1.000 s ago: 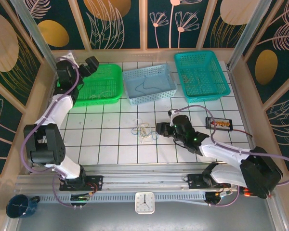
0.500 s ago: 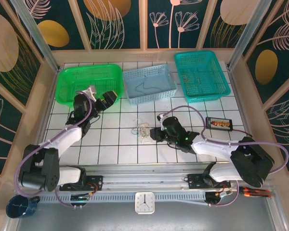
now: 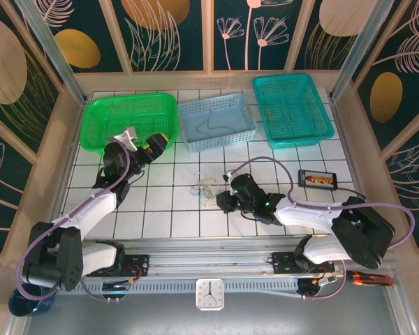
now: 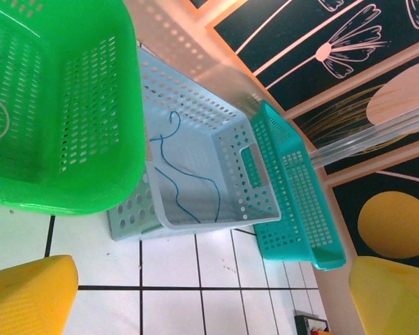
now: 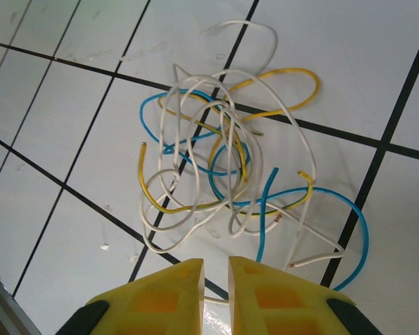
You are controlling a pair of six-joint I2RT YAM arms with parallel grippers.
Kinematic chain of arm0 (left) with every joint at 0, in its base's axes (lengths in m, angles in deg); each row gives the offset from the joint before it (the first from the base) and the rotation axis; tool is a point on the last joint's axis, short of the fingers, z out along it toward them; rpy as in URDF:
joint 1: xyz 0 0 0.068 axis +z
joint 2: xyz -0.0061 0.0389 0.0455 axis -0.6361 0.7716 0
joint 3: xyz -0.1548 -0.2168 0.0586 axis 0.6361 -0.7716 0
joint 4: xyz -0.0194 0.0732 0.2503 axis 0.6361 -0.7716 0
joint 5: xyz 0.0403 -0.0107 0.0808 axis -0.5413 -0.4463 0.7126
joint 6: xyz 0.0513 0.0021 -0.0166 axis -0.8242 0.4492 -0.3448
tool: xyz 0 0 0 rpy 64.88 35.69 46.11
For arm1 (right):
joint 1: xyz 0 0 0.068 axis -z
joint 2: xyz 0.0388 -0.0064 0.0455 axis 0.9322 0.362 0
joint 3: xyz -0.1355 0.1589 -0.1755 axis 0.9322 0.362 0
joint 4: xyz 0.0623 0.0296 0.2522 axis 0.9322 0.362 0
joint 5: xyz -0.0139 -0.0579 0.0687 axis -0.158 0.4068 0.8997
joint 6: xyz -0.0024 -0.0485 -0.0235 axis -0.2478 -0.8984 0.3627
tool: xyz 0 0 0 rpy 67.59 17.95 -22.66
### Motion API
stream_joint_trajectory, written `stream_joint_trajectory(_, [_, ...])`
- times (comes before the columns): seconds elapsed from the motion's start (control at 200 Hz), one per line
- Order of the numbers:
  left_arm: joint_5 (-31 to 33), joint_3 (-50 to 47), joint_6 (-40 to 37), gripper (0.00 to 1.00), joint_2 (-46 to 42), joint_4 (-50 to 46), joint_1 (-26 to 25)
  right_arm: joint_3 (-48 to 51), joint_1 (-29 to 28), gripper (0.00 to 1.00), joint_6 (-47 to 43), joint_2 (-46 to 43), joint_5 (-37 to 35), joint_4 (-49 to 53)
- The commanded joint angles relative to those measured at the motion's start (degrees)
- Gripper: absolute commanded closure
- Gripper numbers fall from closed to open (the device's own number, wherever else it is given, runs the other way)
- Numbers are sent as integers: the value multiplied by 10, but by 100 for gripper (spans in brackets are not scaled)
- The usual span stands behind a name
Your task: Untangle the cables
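The cables lie as one loose knot of thin, glossy, curling wire, whitish, yellow and blue, on the white tiled table, middle of the near half. I cannot count the strands. My right arm stretches low and leftward, with my right claw at the knot's edge. Its ribbed yellow fingers are nearly together and a whitish strand crosses the slit; whether it is pinched, I cannot tell. My left claw gapes wide and empty beside the green basket, one of three perforated plastic ones.
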Motion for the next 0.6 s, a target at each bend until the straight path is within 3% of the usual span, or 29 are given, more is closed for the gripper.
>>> stream_joint_trajectory(0.0, [-16, -6, 11, 1, 8, 30, -3, -10, -3, 83, -6, 16, -20, 1])
stream_joint_trajectory(0.17, [-20, -5, 13, 1, 11, 30, -4, -21, 2, 83, -11, 42, -28, -9])
stream_joint_trajectory(0.595, [-22, -8, 13, 1, 11, 35, -3, -20, 8, 68, -14, 35, -57, 0])
